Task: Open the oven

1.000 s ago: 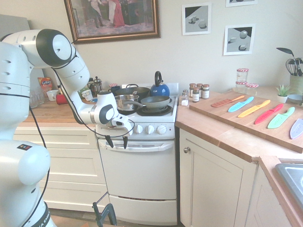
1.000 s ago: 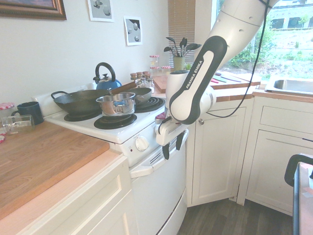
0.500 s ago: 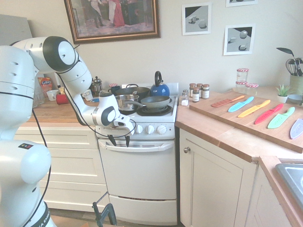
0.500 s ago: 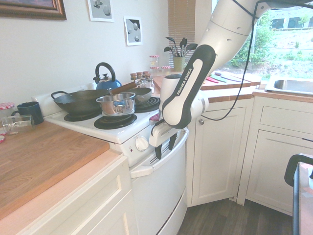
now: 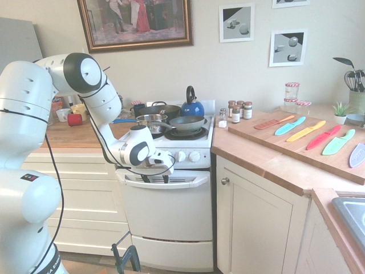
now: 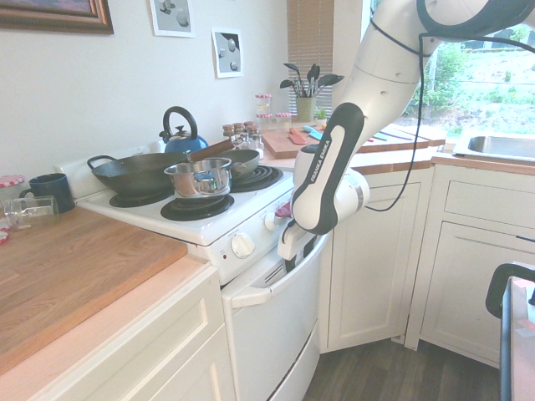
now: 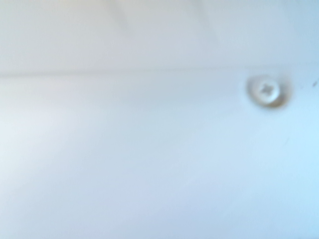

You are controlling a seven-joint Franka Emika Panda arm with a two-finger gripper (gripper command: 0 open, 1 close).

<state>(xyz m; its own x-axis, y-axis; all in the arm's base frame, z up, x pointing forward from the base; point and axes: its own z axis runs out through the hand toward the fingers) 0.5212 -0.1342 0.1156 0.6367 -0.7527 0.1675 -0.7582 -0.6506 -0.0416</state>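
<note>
The oven (image 5: 168, 214) is a white stove between cream cabinets, and its wide door is slightly open at the top. Its curved white handle bar (image 5: 188, 181) runs across the top of the door, below the row of knobs (image 5: 181, 156). My gripper (image 5: 154, 178) is open and points down at the left part of the handle, its two dark fingertips dipping into the gap behind the bar. From the other side, the gripper (image 6: 290, 257) sits against the handle (image 6: 255, 291) just under the knob panel. The wrist view shows only a blurred white surface with a screw (image 7: 268, 90).
A blue kettle (image 5: 192, 106), a wok (image 6: 138, 173), a steel pot (image 6: 199, 177) and a pan (image 5: 187, 122) sit on the burners. A cream cabinet door (image 5: 256, 228) stands to the right and cream drawers (image 5: 74, 200) to the left. Coloured knives lie on a board (image 5: 296, 140).
The arm has swung right along the stove front and lowered. The gripper went from hanging in front of the left knobs to sitting down at the door handle.
</note>
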